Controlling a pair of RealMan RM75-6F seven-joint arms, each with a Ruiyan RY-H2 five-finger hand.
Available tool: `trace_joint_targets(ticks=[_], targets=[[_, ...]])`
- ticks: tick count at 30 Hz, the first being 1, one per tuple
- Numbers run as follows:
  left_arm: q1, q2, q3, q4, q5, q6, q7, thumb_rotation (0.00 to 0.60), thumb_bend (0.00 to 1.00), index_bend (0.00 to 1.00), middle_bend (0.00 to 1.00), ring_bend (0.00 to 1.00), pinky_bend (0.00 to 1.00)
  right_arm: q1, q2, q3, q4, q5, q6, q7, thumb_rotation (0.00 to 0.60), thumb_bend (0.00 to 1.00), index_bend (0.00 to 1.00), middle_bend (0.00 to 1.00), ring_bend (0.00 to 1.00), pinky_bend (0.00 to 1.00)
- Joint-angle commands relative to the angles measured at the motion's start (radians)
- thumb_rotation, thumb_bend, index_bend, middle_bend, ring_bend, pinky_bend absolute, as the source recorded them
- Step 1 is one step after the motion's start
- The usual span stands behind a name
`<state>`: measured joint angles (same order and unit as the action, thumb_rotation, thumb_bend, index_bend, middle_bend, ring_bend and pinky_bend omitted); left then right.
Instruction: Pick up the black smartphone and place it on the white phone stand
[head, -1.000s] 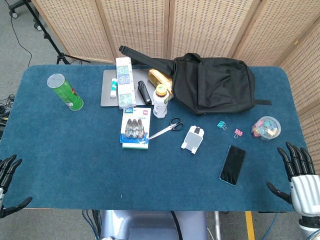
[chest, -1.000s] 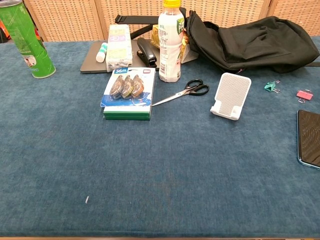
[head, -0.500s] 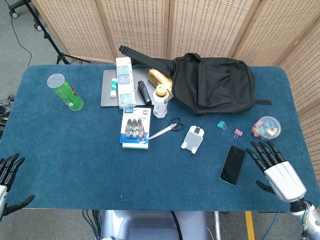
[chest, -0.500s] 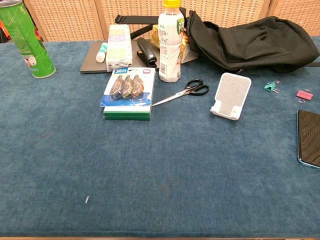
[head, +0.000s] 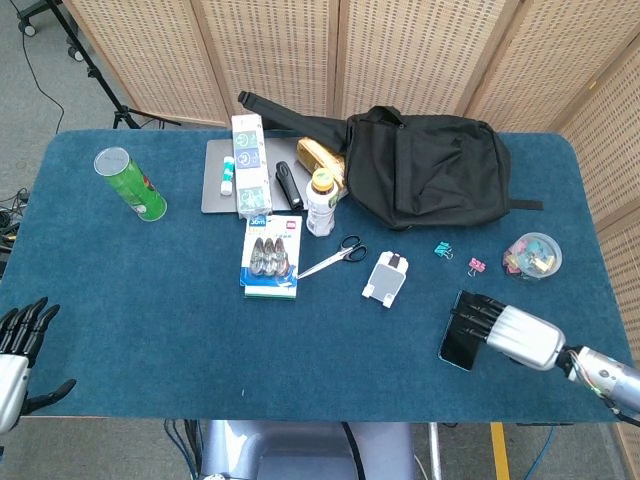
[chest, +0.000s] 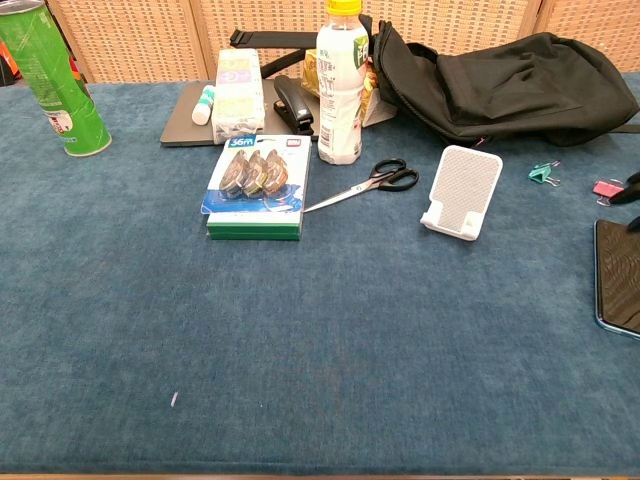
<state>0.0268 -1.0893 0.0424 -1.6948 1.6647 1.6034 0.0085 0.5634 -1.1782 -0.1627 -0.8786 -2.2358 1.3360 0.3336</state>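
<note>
The black smartphone (head: 463, 330) lies flat on the blue table (head: 150, 300), near the right front edge, well apart from the white phone stand (head: 385, 278) behind and to its left. The right hand (head: 500, 328) reaches over the phone, dark fingers (head: 472, 318) extended across its right side (whether they touch it cannot be told). A good grasp would probably mean working the fingertips under one long edge before lifting. The left hand (head: 18, 345) hovers spread at the table's front left corner, holding nothing. Half a second earlier the right hand was beside the phone, fingers fanned upward.
</note>
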Motion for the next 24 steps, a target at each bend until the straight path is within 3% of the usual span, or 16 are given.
trace_joint_targets(ticks=[1, 15, 24], targets=[[-0.005, -0.003, -0.004, -0.003, -0.012, -0.011, 0.007, 0.6, 0.0, 0.0, 0.0, 0.0, 0.0, 0.045, -0.057, -0.039, 0.061, -0.008, -0.032, 0.035, 0.6, 0.0, 0.13, 0.05, 0.0, 0.13], [-0.017, -0.014, -0.017, -0.009, -0.055, -0.042, 0.04, 0.6, 0.0, 0.0, 0.0, 0.0, 0.0, 0.094, -0.155, -0.108, 0.266, 0.038, -0.041, 0.103, 0.6, 0.0, 0.14, 0.05, 0.0, 0.13], [-0.024, -0.021, -0.016, -0.014, -0.06, -0.056, 0.064, 0.6, 0.0, 0.0, 0.0, 0.0, 0.0, 0.085, -0.224, -0.133, 0.385, 0.072, 0.012, 0.155, 0.6, 0.0, 0.14, 0.02, 0.0, 0.13]])
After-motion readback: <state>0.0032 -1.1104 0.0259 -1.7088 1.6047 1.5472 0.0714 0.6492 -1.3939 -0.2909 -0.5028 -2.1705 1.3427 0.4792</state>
